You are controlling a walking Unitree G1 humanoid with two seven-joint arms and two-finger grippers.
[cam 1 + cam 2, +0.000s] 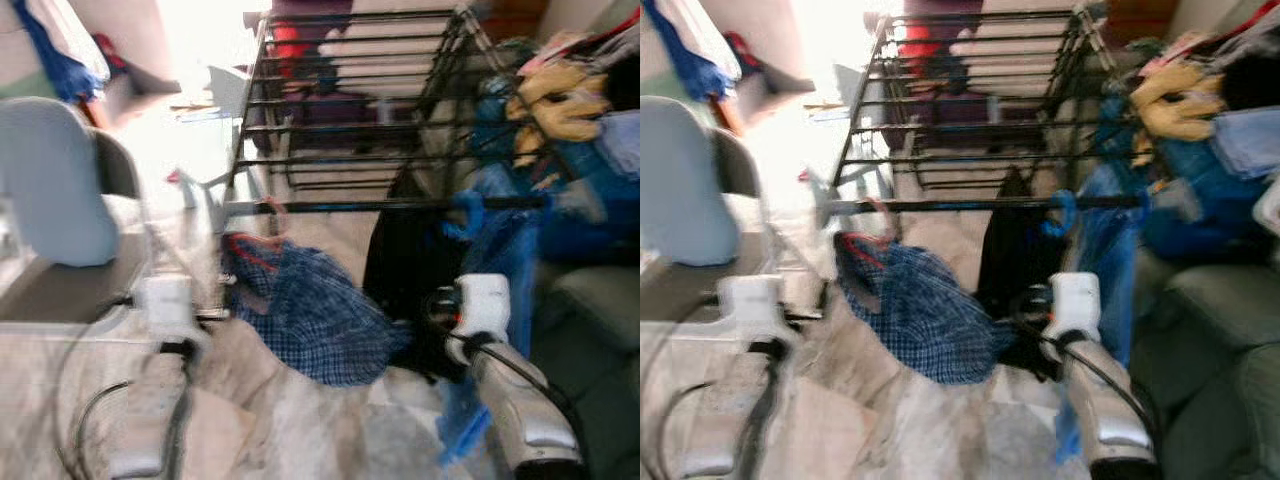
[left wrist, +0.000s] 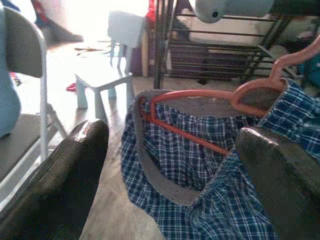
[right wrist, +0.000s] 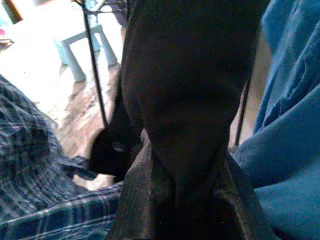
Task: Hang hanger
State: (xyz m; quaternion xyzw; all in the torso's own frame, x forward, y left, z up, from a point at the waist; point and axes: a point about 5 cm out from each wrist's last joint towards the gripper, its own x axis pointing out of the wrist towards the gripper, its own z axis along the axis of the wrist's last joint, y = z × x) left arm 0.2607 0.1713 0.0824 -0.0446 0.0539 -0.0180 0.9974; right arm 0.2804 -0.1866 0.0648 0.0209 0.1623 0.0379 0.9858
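The left gripper [image 2: 170, 165] has its two black fingers [image 2: 60, 185] spread wide apart, holding nothing, pointed at the blue checked shirt [image 2: 220, 190] just ahead. The right gripper [image 3: 185, 150] has its fingers pressed together with a fold of dark cloth [image 3: 195, 60] around them; whether it grips that cloth I cannot tell.

The shirt hangs on a pink hanger [image 2: 210, 100], whose hook [image 1: 272, 208] sits over the front bar of the black drying rack [image 1: 350, 100]. A black garment [image 1: 405, 270] and a blue garment [image 1: 505, 270] hang from the same bar, beside the shirt. A light chair [image 1: 60, 180] stands on the robot's left, and a small stool [image 2: 107, 80] lies beyond.
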